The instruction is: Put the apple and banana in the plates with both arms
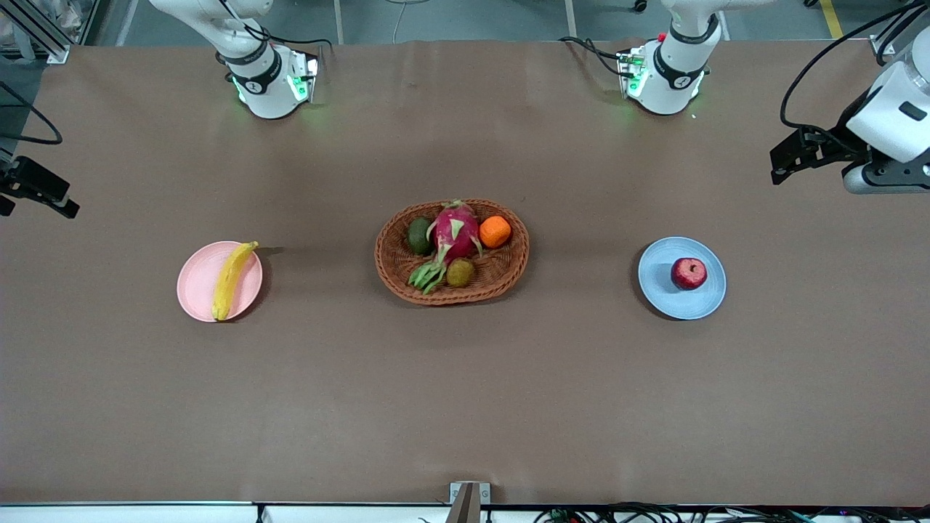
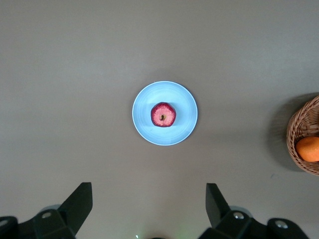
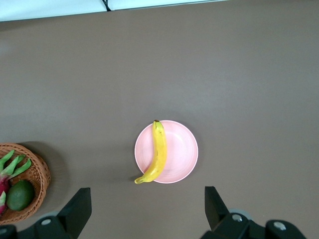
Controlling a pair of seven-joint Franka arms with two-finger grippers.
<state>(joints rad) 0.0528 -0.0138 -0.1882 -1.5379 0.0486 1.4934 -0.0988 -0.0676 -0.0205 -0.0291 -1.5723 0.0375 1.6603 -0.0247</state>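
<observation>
Two plates on the counter [image 1: 465,407], well apart, basket [image 1: 451,289] between. Banana [image 1: 231,279] lying across the pink plate [image 1: 195,287] toward the right arm's end, one tip poking past the rim. Apple [image 1: 689,273] sitting upright on the blue plate [image 1: 662,290] toward the left arm's end. Left claw [image 2: 149,204] high over the counter by the blue plate, fingers spread wide, empty. Right claw [image 3: 148,205] high over the counter by the pink plate, likewise spread and empty. Dragon fruit [image 1: 455,232] and orange [image 1: 495,232] in the basket.
</observation>
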